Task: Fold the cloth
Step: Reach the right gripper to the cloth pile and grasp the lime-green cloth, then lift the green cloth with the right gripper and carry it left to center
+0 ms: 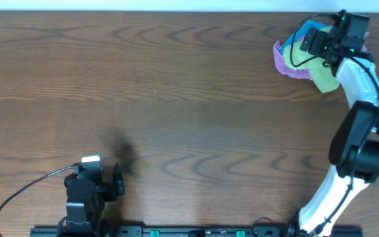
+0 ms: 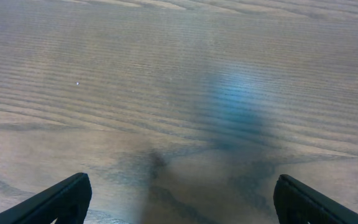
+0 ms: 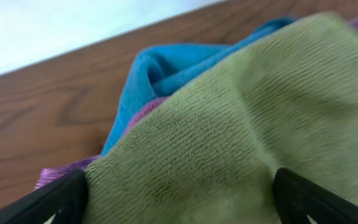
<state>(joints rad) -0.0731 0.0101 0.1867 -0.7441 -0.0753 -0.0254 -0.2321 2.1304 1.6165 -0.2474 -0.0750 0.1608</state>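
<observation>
The lime-green cloth (image 1: 324, 74) lies crumpled in a pile with a purple cloth (image 1: 288, 60) and a bright blue cloth (image 1: 310, 29) at the table's far right. In the right wrist view the green cloth (image 3: 241, 130) fills the frame, on top of the blue cloth (image 3: 166, 65) and purple cloth (image 3: 61, 174). My right gripper (image 3: 179, 199) is open, its fingers on either side of the green cloth's raised fold; in the overhead view it (image 1: 337, 41) sits over the pile. My left gripper (image 2: 179, 199) is open and empty above bare wood at the near left (image 1: 118, 181).
The wooden table (image 1: 176, 99) has its far edge (image 1: 143, 12) just behind the cloth pile. A black cable (image 1: 25, 187) loops by the left arm at the front edge.
</observation>
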